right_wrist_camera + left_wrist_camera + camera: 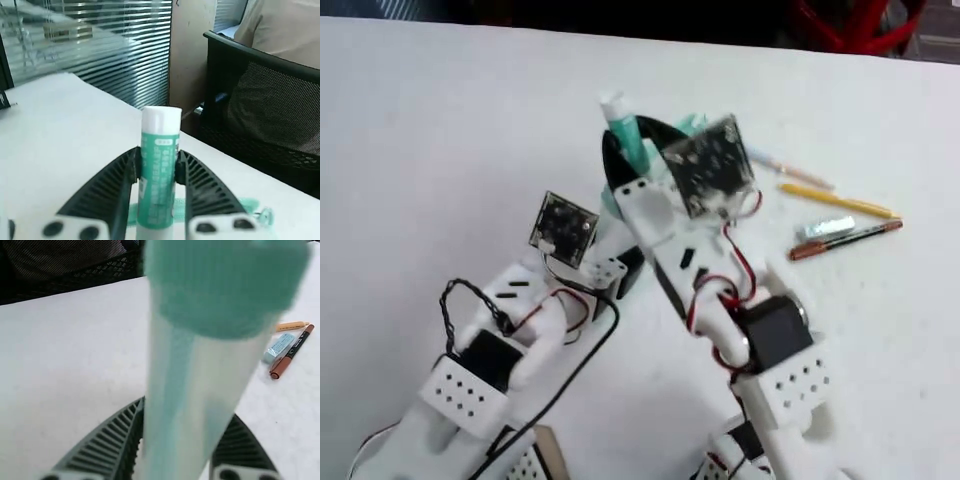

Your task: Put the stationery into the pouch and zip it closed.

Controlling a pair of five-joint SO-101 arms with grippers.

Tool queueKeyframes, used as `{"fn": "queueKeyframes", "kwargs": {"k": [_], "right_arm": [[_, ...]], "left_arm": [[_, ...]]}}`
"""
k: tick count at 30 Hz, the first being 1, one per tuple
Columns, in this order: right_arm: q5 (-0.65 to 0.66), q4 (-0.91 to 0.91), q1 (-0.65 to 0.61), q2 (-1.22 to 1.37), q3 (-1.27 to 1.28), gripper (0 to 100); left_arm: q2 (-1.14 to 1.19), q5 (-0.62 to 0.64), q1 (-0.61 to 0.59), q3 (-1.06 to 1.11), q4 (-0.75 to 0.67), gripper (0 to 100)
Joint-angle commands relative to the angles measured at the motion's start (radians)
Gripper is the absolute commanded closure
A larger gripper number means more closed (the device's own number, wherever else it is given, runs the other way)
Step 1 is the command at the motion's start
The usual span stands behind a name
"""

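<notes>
My right gripper point(632, 150) point(156, 155) is shut on a glue stick point(620, 125) point(159, 165) with a teal label and white cap, held upright above the table. Beneath it lies the teal pouch point(692, 125) point(250, 205), mostly hidden by the right arm. My left gripper point(187, 410) is shut on the pouch point(200, 365), which stands close to its camera as a pale strip with a wide teal band. Loose on the table to the right are a brown marker point(845, 238) point(290, 351), a pale blue eraser point(825, 228) point(279, 347) and a yellow pencil point(838, 202).
A pale pen point(790, 168) lies just behind the yellow pencil. Black mesh chairs point(260, 110) stand beyond the table's far edge. White tabletop point(440, 140) stretches wide to the left.
</notes>
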Motion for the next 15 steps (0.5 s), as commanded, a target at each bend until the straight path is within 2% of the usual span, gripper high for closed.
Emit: {"fn": "queueKeyframes", "kwargs": {"k": [1, 15], "right_arm": [[-0.038, -0.016, -0.007, -0.087, 0.032, 98.0], [-0.038, -0.035, -0.021, -0.105, 0.133, 98.0]], "left_arm": [[-0.015, 0.005, 0.007, -0.012, -0.006, 80], [-0.015, 0.005, 0.008, -0.012, -0.006, 80]]}}
